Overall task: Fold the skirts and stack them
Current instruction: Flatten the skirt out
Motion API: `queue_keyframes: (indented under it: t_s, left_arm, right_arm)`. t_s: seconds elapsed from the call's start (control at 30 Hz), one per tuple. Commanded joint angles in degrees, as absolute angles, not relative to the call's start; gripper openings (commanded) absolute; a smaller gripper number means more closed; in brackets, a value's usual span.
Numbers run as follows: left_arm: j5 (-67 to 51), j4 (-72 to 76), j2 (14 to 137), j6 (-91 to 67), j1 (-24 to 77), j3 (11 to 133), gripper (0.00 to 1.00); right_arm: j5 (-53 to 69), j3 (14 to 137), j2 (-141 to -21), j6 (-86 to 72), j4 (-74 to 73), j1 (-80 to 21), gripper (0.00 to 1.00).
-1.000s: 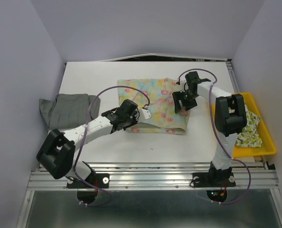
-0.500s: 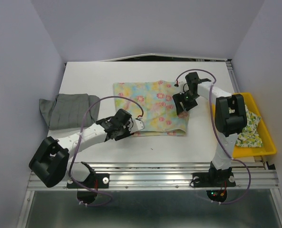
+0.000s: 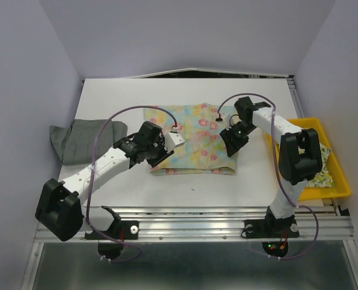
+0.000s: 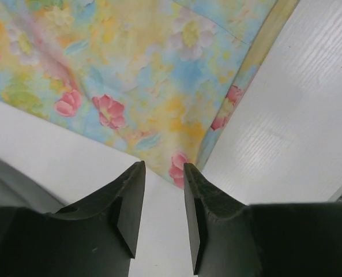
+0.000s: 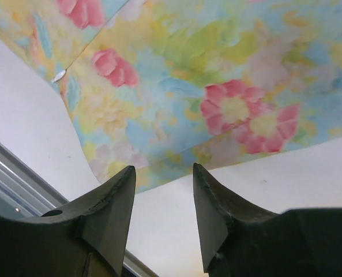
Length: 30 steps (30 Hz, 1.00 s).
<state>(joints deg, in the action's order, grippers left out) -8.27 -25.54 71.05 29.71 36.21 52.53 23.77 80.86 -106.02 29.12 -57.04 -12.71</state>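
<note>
Grey skirt (image 3: 77,142) — overhead and left wrist views.

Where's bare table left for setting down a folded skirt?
Free: the far strip of table behind the floral skirt, and the near strip between it and the front rail. Crowded: left end effector and right end effector flank that skirt; grey skirt fills the left edge, yellow tray the right.

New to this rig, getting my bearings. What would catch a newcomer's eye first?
The pastel floral skirt spread out in the middle stands out first, with the left gripper at its near-left corner and the right gripper at its right edge, both open. A grey skirt lies far left, and a green-yellow print skirt sits in the yellow tray on the right.
</note>
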Motion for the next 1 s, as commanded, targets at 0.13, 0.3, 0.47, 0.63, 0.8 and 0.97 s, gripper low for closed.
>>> queue_keyframes:
  t_s: [0.13, 0.3, 0.47, 0.63, 0.8, 0.97]
  left_arm:
    - [-10.63, -25.75, 85.15, 25.58, 34.28, 53.88, 0.3]
    - [-11.86, -28.73, 89.64, 27.68, 29.98, 53.79, 0.27]
    - [-9.5, -28.57, 93.07, 28.83, 28.22, 57.64, 0.31]
    - [-7.66, -28.65, 103.85, 28.74, 24.79, 68.34, 0.36]
    - [-8.78, -31.28, 114.06, 29.01, 20.58, 85.29, 0.39]
    - [-14.93, -31.46, 112.42, 29.18, 14.86, 95.7, 0.44]
  right_arm:
    - [18.03, 70.67, -107.66, 33.31, -56.96, -17.75, 0.47]
    - [13.28, 67.07, -110.04, 34.36, -55.63, -18.9, 0.47]
    - [15.27, 64.51, -108.81, 35.95, -58.7, -24.95, 0.47]
    - [26.87, 69.77, -107.84, 34.99, -63.98, -32.24, 0.47]
    - [36.64, 86.35, -108.81, 25.87, -62.77, -30.97, 0.52]
    - [39.55, 99.99, -112.4, 19.43, -57.75, -14.71, 0.55]
